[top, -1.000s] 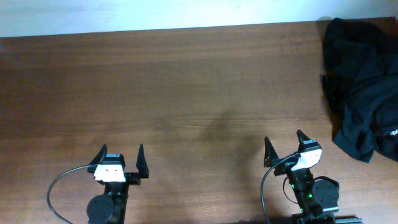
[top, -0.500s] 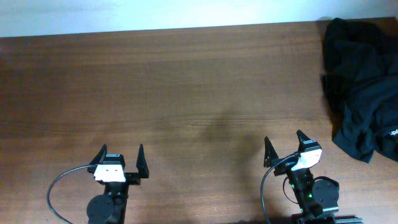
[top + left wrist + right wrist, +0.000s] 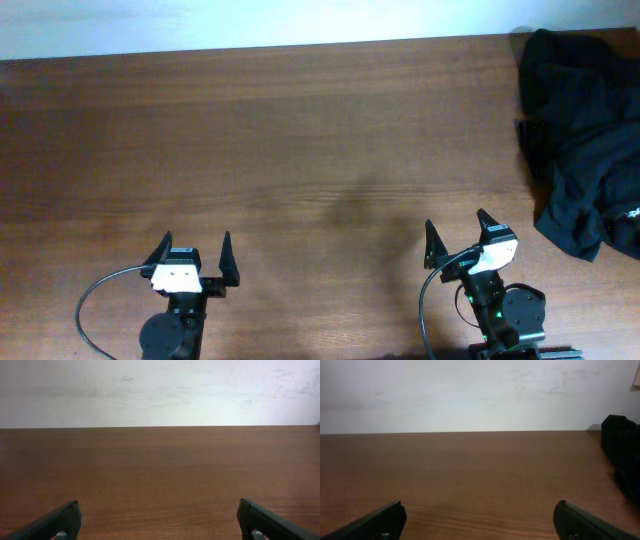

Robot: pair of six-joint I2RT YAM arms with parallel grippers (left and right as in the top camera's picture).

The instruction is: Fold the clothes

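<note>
Left gripper (image 3: 195, 241) sits at the near edge of the table (image 3: 300, 130), jaws spread wide and nothing between them. Over to the right gripper (image 3: 456, 221), same story: fingers apart, holding nothing, bare wood ahead of both. Where are the clothes (image 3: 585, 140)? Well away from the left gripper, far off to its right. For the right gripper they lie ahead and to its right, well apart, nothing touching. It's a dark crumpled heap spilling past the table's right edge, with a small white mark (image 3: 632, 212) on the right side of what shows. So by my reading the job hasn't started: nothing spread flat, nothing folded, everything left to do, beginning with a reach to that pile. Now the views. From overhead you get part of the heap and both arms at once. The right wrist camera catches only a dark sliver of the clothes (image 3: 621, 440) at its right edge. The left wrist camera shows no cloth I can make out, just wood running to a pale wall (image 3: 160, 390), which overhead barely shows.
</note>
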